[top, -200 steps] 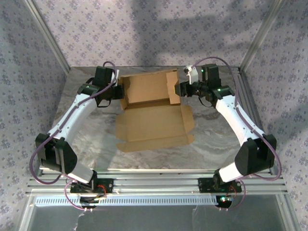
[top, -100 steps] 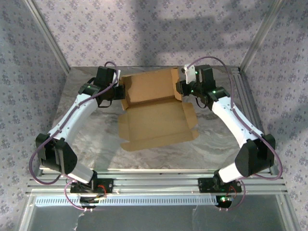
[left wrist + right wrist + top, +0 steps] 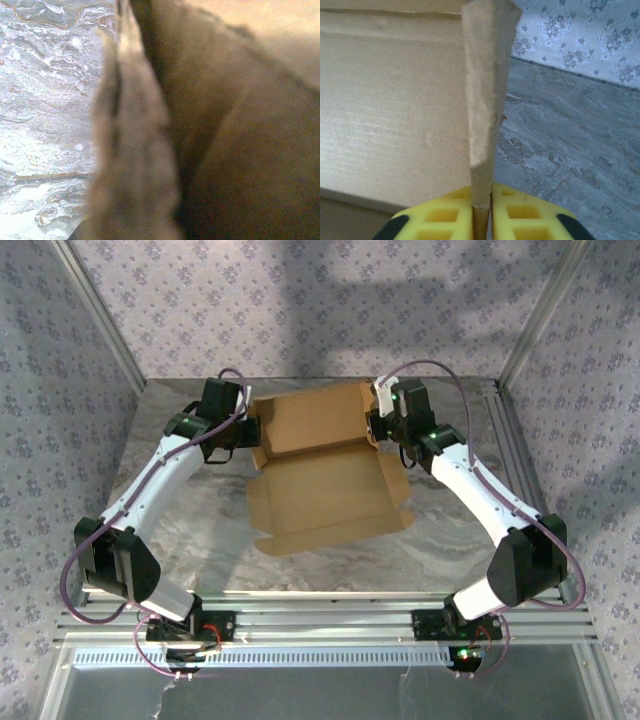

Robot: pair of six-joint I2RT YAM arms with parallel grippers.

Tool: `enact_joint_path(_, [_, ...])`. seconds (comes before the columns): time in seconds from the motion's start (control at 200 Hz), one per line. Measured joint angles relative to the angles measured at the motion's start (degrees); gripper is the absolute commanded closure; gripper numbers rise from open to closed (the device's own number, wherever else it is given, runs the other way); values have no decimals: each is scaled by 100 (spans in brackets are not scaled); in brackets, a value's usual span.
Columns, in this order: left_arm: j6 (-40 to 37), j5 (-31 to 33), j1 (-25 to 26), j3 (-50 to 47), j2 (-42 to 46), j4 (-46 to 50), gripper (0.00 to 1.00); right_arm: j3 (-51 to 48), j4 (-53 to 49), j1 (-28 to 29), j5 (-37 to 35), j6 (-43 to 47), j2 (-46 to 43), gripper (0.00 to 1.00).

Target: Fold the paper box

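Brown paper box [image 3: 320, 475] flaps are clamped by left claw [image 3: 252, 432] and right claw [image 3: 481, 216], arms outstretched.

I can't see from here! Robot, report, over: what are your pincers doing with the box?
Left pincer shut on paper box, left flap. Right pincer shut on right flap. Back half lifted, front flat on table. Nothing in the way.

Matt brown cardboard paper box [image 3: 325, 490]; glossy marbled table [image 3: 330, 570].
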State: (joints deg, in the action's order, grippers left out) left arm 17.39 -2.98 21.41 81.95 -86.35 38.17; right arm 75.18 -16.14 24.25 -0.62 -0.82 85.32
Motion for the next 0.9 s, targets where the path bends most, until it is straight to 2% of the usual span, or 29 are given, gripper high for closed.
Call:
enact_joint_path(0.255, [-2,-20,48,7,11,2,100,17,13,-74,122,9,125,75])
enact_joint_path(0.33, [-2,-17,48,7,11,4,100,55,9,-105,181,13,190,71])
enact_joint_path(0.46, [-2,-17,59,7,11,2,100,153,11,-157,323,26,321,71])
enact_joint_path(0.575, [-2,-17,63,7,11,7,100,214,11,-210,413,24,402,78])
enact_joint_path(0.82, [0,-15,63,9,11,59,100,289,7,-286,422,13,461,100])
enact_joint_path(0.899, [0,-20,63,15,11,63,100,289,9,-278,374,0,481,100])
